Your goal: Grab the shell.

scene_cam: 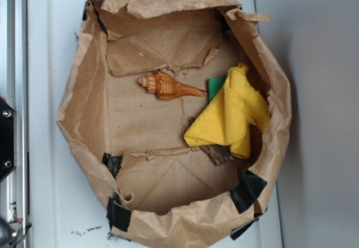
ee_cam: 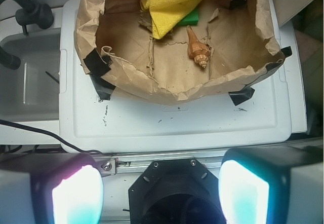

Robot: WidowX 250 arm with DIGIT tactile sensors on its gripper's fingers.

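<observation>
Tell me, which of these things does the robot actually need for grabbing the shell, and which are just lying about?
Needed:
- shell
- gripper, open, far from the shell

Just lying about:
- yellow cloth
- green block, half under the cloth
- brown paper bag holding them all

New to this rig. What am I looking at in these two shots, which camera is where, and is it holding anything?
It is a small robot arm. The exterior view looks straight down on a white lid carrying a brown paper tray. In the tray lie an orange-brown shell, a yellow cloth and a green block partly under the cloth. The wrist view comes from a camera on the arm: the two glowing pads at the bottom are the fingers of its end effector, spread apart, well short of the tray and holding nothing.
</observation>
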